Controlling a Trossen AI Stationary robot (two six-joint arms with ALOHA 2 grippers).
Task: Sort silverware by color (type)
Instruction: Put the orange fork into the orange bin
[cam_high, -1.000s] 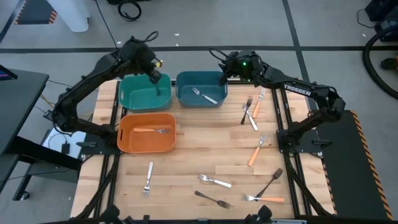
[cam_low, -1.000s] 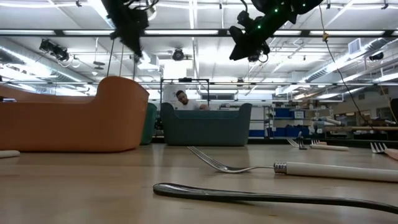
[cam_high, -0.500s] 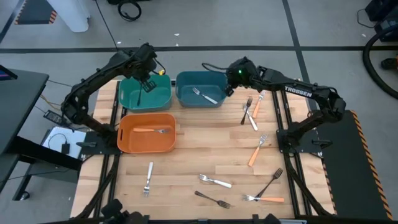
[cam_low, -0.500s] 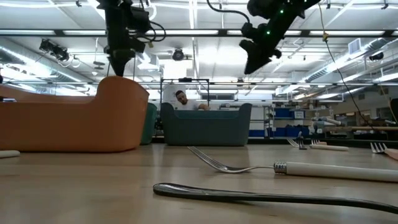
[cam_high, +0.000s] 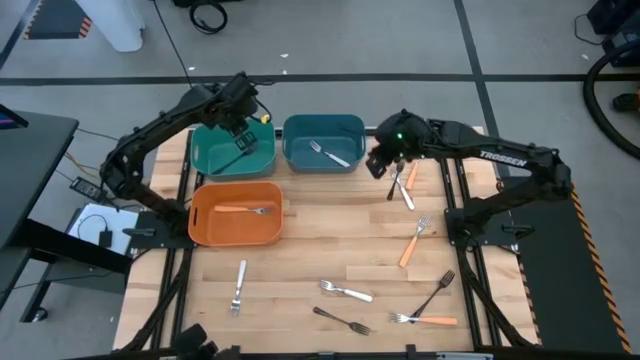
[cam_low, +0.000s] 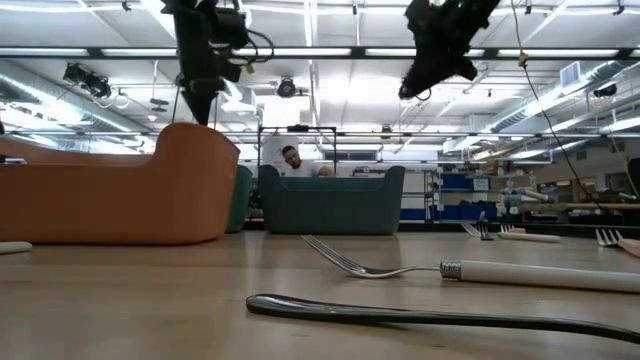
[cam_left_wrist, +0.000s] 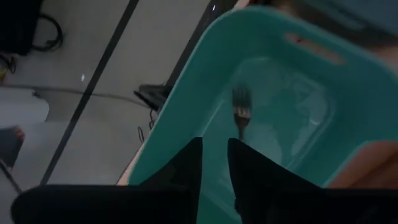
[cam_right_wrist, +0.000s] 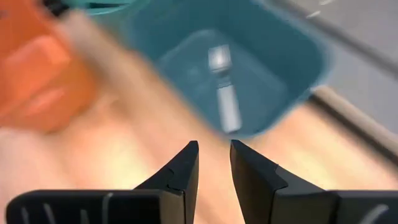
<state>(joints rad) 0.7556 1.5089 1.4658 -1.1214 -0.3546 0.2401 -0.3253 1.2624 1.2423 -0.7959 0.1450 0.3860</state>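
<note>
My left gripper (cam_high: 243, 135) hangs open over the teal bin (cam_high: 205, 155). Inside that bin, below the fingers, is a dark fork (cam_left_wrist: 241, 115). My right gripper (cam_high: 378, 165) hovers open and empty just right of the blue bin (cam_high: 300, 128), which holds a silver fork (cam_high: 330, 153). The orange bin (cam_high: 205, 228) holds an orange-handled fork (cam_high: 240, 209). Beside the right gripper lie three forks in a cluster (cam_high: 405, 178): one black, one orange-handled, one silver.
More forks lie loose on the wooden table: an orange-handled one (cam_high: 412, 243), a silver one (cam_high: 238, 288), a pale-handled one (cam_high: 345, 292), two black ones (cam_high: 342, 321) (cam_high: 435, 293), and an orange-handled one (cam_high: 425, 320) near the front edge. A person (cam_low: 292, 158) sits far behind the bins.
My left gripper has sunk toward the teal bin and let go of the dark fork, which now sits down in the bin. My right gripper has swung from over the blue bin toward the table's front edge, nearer the fork cluster, tipping more steeply down.
</note>
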